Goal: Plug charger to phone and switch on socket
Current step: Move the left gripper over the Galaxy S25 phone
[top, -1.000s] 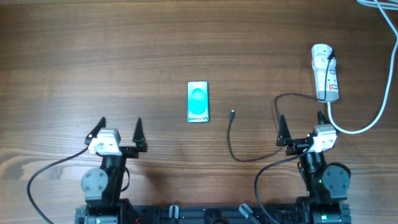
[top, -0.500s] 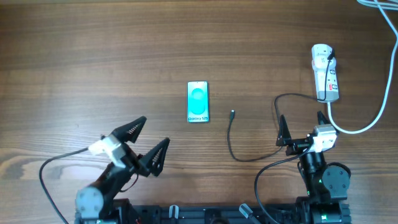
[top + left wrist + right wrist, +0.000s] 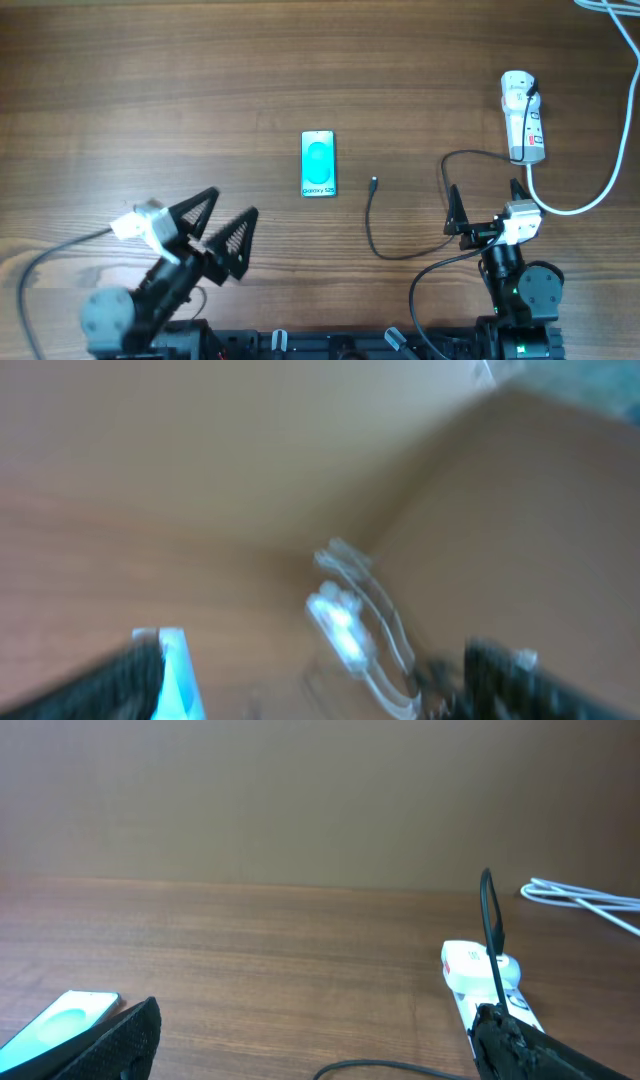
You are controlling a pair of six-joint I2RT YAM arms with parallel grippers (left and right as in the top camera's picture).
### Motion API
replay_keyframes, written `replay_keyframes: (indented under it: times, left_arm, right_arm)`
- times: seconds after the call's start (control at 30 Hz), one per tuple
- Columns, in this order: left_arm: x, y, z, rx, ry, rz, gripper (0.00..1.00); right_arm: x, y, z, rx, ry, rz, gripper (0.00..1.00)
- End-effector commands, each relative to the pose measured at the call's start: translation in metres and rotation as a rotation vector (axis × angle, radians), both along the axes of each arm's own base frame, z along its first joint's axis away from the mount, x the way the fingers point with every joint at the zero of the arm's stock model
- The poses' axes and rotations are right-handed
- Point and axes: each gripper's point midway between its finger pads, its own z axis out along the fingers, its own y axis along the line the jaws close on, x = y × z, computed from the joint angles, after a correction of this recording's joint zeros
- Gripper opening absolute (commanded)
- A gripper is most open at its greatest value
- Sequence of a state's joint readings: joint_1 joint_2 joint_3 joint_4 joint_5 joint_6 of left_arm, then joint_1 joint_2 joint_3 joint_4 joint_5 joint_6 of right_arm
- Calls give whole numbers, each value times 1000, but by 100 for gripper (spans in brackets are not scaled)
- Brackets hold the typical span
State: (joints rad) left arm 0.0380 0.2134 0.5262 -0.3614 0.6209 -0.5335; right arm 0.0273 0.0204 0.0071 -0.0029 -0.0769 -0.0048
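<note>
The left tool hangs above the worktop with its fingers spread wide and nothing between them. It is angled forward and to its right. Its own wrist view is too blurred to add detail. The right tool is likewise wide apart and empty, pointing straight ahead.

Ahead of the left tool and a little to its right lies the phone, flat, with its cyan screen up and its white strip at the near end. Between the two tools, just right of the phone but not touching it, is the charger. Its connector tip lies free on the wood, and the thin black cable curls back towards the right tool. Ahead of the right tool and slightly to its right is the socket, with its white cord looping off beyond it.

Judging by this, the task is only at the approach: nothing is gripped, the charger is unplugged from the phone, and the switch looks untouched. The next move probably calls for a fine pinch close behind the connector tip. The tip then has to be lined up with the phone's port, likely with the other tool steadying the phone so it does not slide. Which edge carries the port cannot be made out.
</note>
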Motion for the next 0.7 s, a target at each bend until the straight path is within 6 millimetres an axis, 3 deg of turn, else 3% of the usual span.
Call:
replay_keyframes:
  times: [0.0, 0.1, 0.3, 0.43, 0.57, 0.67]
  left_arm:
    - [14, 23, 18, 178, 169, 118, 100]
    - [19, 12, 26, 158, 351, 31, 100]
    - [26, -35, 39, 10, 443, -312, 100]
    - [28, -52, 11, 41, 575, -366, 100]
    - [35, -65, -25, 122, 740, -259, 100]
    - [37, -81, -40, 193, 803, -238, 100]
  right_arm:
    - [1, -3, -1, 5, 1, -18, 100]
    - [1, -3, -1, 5, 1, -18, 100]
    - [1, -3, -1, 5, 1, -18, 100]
    - [1, -3, -1, 5, 1, -18, 100]
    - [1, -3, -1, 5, 1, -18, 100]
    - [1, -3, -1, 5, 1, -18, 100]
